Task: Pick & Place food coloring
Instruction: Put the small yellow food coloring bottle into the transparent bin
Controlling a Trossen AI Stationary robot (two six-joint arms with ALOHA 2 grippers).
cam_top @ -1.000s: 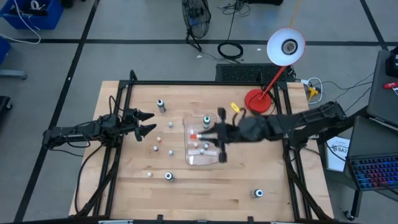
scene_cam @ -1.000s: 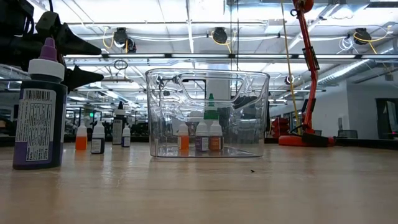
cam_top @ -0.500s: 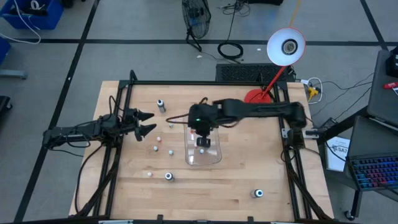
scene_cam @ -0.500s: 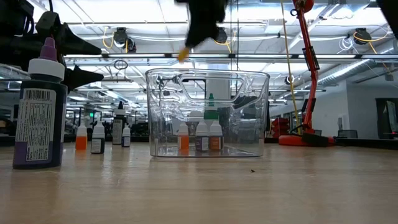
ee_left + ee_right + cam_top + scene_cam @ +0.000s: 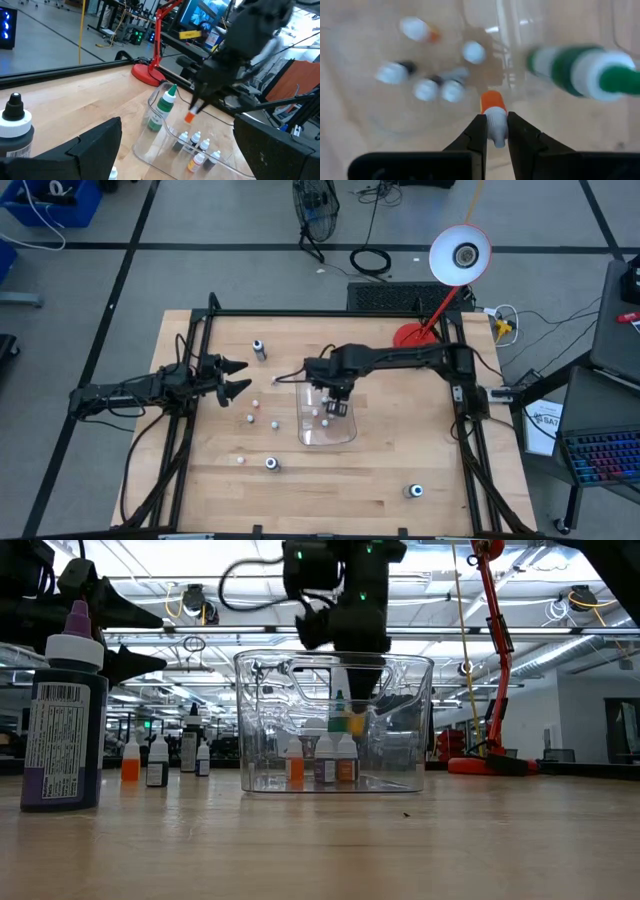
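Observation:
My right gripper point(image 5: 335, 398) points down into the clear tray point(image 5: 335, 658) at mid-table, shut on a tiny food coloring bottle point(image 5: 493, 116) with an orange body and white cap. Several more small bottles point(image 5: 320, 755) stand on the tray's floor, with a taller green-capped one point(image 5: 165, 102) beside them. Other bottles point(image 5: 259, 348) stand loose on the wooden table. My left gripper point(image 5: 235, 377) waits open at the table's left, pointing level toward the tray. My right gripper pinches the bottle's white cap point(image 5: 496, 129) between its two fingers, coming from above and pointing down. The orange body point(image 5: 492, 100) hangs below the fingertips. The bottle point(image 5: 357, 725) is below the tray's rim, clear of the floor and of the bottles there.
A big dark bottle with a purple cap point(image 5: 62, 710) stands near the table's front. Small bottles point(image 5: 150, 760) stand left of the tray, and others point(image 5: 271, 463) point(image 5: 415, 491) nearer the front edge. A red desk lamp point(image 5: 412, 340) stands at the far right.
My right gripper has tipped from nearly level to pointing down and has come down over the tray. The orange bottle, held throughout, was above the rim half a second ago and is now inside the tray.

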